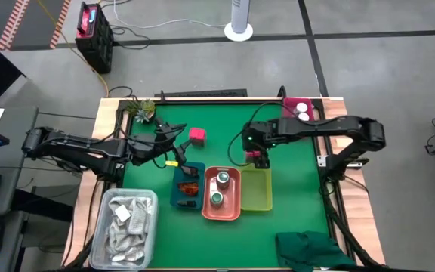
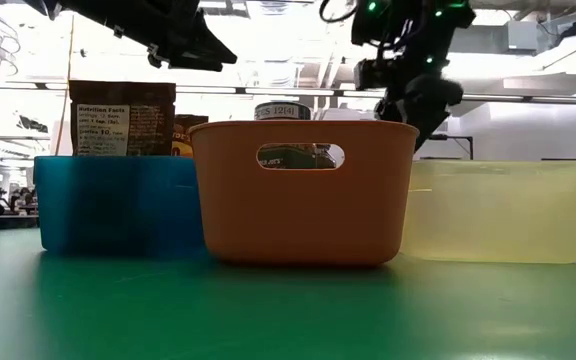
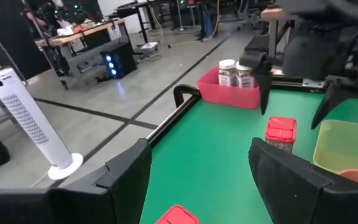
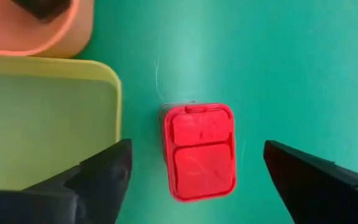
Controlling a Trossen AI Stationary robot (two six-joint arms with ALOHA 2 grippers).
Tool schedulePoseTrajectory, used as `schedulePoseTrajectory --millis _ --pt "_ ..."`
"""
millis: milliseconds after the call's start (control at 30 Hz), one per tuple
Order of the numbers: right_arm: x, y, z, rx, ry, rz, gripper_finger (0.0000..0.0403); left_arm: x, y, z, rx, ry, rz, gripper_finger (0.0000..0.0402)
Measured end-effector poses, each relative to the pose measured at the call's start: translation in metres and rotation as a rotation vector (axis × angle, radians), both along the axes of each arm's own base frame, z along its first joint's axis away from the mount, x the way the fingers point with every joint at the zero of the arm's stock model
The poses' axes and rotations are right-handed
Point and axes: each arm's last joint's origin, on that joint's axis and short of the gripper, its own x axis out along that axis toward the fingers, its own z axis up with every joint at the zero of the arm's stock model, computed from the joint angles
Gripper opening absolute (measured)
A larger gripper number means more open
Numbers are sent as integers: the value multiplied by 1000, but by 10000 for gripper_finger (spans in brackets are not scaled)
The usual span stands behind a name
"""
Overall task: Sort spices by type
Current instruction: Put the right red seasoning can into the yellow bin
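Note:
In the right wrist view my right gripper (image 4: 196,152) is open above a pink cube box (image 4: 199,151), one finger on each side and not touching it. The box stands on the green table beside the yellow-green tray (image 1: 256,189). A second pink cube box (image 1: 196,135) stands farther left. My left gripper (image 1: 165,147) is open and empty near the blue tray (image 1: 178,198), which holds dark brown-orange packets (image 1: 188,185). Two green-lidded jars (image 1: 220,189) stand in the orange tray (image 1: 235,211). White-lidded jars (image 1: 302,111) stand in the pink tray (image 1: 289,102).
A clear bin (image 1: 152,198) of grey-white cloths sits at the near left corner. A green cloth (image 1: 312,249) lies at the near right edge, and a small plant (image 1: 142,109) stands at the far left corner. Bare green table lies between the pink boxes and the far edge.

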Motion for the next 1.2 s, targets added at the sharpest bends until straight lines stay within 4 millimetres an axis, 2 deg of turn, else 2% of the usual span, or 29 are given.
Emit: schedulePoseTrajectory --millis 433,667,800,1033,1200 --pt "8 -30 -31 74 135 -35 391 0 0 0 0 2 -7 256" --pt "16 -35 -53 84 194 -6 375 0 0 0 1 3 -8 256" --pt "23 -33 -66 84 217 23 338 0 0 0 1 3 -8 256" --pt "24 -34 -71 86 229 21 222 0 0 0 4 6 -9 256" --pt "21 -36 -67 94 253 7 219 0 0 0 4 6 -9 256"
